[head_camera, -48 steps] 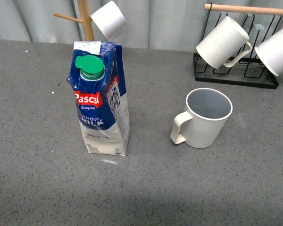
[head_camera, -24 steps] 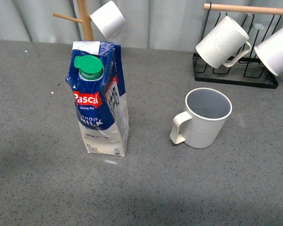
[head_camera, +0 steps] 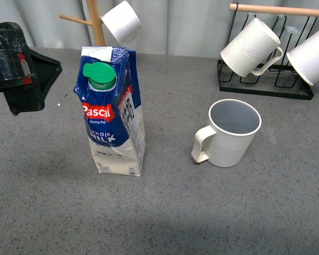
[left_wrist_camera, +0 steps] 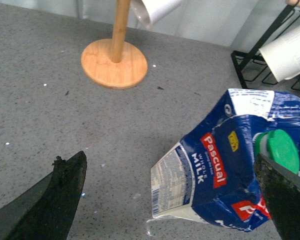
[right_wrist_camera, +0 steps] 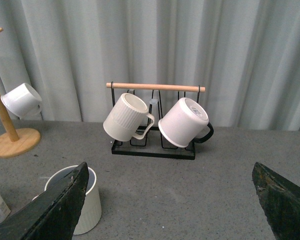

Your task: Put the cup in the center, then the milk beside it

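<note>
The milk (head_camera: 114, 122), a blue and white carton with a green cap, stands upright left of the middle of the grey table. The cup (head_camera: 231, 135), cream-white with a smooth body, stands upright to its right, a gap between them, its handle towards the carton. My left gripper (head_camera: 29, 79) is open and empty, in the air left of the carton. In the left wrist view the carton (left_wrist_camera: 225, 170) lies between the wide-open fingers (left_wrist_camera: 55, 200), untouched. My right gripper (right_wrist_camera: 170, 167) is open and empty, with the cup (right_wrist_camera: 85, 200) by one finger.
A wooden mug tree (head_camera: 95, 24) with a small white cup (head_camera: 121, 21) stands behind the carton. A black wire rack (head_camera: 266, 87) at the back right holds a ribbed mug (head_camera: 251, 48) and another white mug (head_camera: 311, 56). A curtain hangs behind the table.
My left gripper has come into the front view at the left edge. The carton and the cup have not moved.
</note>
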{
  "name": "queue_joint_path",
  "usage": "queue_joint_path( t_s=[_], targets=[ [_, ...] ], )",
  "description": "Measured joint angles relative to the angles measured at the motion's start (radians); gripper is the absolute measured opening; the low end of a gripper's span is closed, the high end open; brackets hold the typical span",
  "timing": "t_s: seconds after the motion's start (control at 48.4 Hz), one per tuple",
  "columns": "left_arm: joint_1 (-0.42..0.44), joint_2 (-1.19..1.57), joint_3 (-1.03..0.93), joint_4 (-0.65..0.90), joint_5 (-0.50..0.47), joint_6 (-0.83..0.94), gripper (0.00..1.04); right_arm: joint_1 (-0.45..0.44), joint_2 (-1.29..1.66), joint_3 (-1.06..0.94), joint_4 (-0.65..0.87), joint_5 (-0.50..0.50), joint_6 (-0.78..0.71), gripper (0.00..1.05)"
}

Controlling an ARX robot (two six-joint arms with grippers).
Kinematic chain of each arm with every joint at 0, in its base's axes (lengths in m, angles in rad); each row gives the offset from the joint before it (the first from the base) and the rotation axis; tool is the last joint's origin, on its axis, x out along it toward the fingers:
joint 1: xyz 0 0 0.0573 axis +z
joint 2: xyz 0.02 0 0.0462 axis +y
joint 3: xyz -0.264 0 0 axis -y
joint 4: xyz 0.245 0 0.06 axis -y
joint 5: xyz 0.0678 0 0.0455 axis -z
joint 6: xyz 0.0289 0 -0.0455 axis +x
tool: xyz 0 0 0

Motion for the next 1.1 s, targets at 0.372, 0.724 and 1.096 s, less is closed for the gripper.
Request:
queue_joint_path(
  t_s=[0.372,0.724,1.096],
  targets=[
    [-0.059,0.026,0.021,0.005,0.055,-0.007,0.98,0.0,0.0,0.0,0.0,0.0,0.0,0.96],
    [-0.131,0.056,0.021,0.024,0.052,0.05,0.98,0.0,0.0,0.0,0.0,0.0,0.0,0.96],
    [-0.156,0.096,0.036,0.008,0.076,0.094,0.98,0.0,0.0,0.0,0.0,0.0,0.0,0.96]
  ],
)
